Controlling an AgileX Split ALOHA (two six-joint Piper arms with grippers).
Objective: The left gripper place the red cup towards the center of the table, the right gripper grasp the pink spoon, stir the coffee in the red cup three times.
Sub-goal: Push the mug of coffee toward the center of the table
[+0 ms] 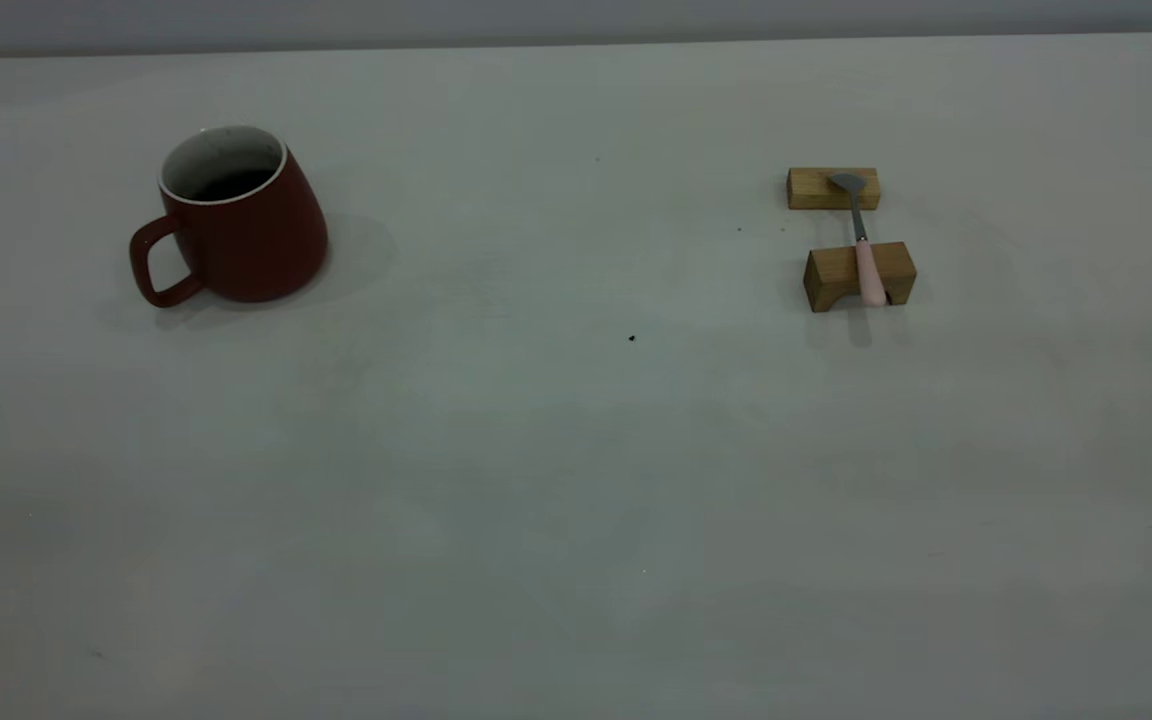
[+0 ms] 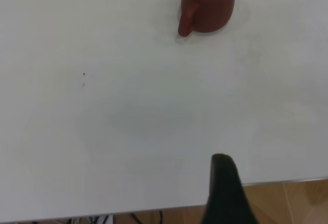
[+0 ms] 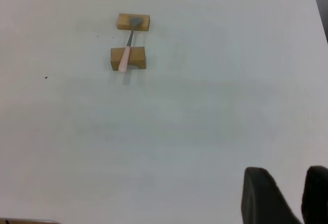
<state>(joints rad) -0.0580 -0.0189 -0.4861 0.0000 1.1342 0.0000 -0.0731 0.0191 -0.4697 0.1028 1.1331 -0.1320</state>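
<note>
The red cup (image 1: 246, 240) stands upright at the far left of the table (image 1: 556, 480), its handle pointing toward the near left. Dark coffee (image 1: 231, 183) shows inside it. The pink spoon (image 1: 869, 265) lies across two wooden blocks at the right, bowl on the far block, pink handle on the near one. Neither gripper appears in the exterior view. In the left wrist view my left gripper (image 2: 225, 183) hangs over the table's near edge, far from the cup (image 2: 207, 11). My right gripper (image 3: 288, 171) is open and empty, far from the spoon (image 3: 125, 55).
A flat wooden block (image 1: 814, 188) and an arched wooden block (image 1: 834, 276) carry the spoon. A tiny dark speck (image 1: 632, 338) lies near the table's middle. The table's far edge meets a grey wall. Wooden floor (image 2: 287, 203) shows past the near edge.
</note>
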